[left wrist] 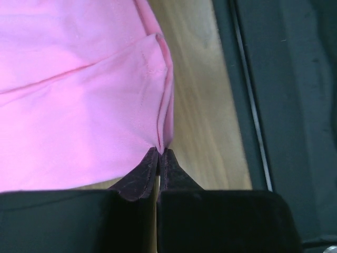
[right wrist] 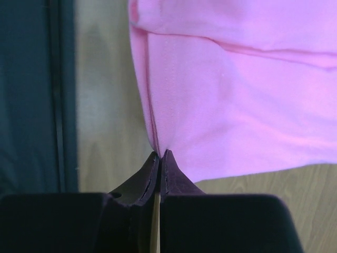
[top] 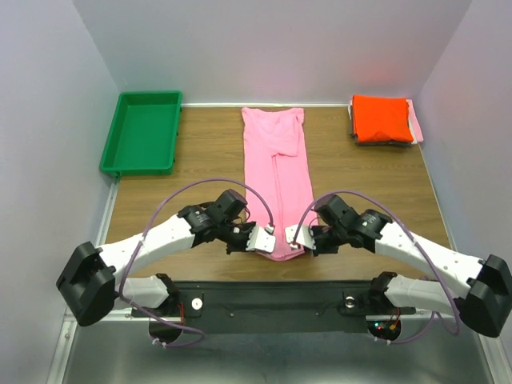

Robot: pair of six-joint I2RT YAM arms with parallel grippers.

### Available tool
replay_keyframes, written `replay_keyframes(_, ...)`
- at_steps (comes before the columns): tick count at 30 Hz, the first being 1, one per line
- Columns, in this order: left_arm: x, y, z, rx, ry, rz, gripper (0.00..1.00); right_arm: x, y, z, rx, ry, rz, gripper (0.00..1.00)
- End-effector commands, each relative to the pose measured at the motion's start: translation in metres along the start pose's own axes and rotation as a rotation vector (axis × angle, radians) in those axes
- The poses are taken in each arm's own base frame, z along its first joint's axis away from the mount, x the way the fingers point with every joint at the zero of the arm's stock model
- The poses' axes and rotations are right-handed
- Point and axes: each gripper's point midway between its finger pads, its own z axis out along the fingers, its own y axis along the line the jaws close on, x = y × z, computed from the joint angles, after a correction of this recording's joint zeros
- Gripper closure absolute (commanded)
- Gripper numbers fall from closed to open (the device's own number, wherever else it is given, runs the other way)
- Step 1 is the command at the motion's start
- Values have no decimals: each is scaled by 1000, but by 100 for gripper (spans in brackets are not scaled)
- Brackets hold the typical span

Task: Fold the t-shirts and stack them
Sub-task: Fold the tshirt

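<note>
A bubblegum pink t-shirt lies in a long narrow folded strip down the middle of the wooden table. My left gripper is shut on its near left corner; the wrist view shows the fingertips pinching the pink hem. My right gripper is shut on the near right corner, pinching the hem. A folded orange-red t-shirt lies on a stack at the back right, over a paler pink one and a dark one.
A green plastic tray stands at the back left. The black front rail of the table runs just on the near side of both grippers. White walls close in the left, right and back sides.
</note>
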Motion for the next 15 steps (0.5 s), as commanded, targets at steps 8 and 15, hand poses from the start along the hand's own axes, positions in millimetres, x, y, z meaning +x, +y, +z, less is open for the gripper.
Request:
replay_keyframes(8,-30,-32,-22,50,-58,7,100,-29,25,-23,-16,-32,81,99)
replay_keyframes(15,-21,15,-30,-66,-54,16,100,-30,-31,-26,155,-26,89,99)
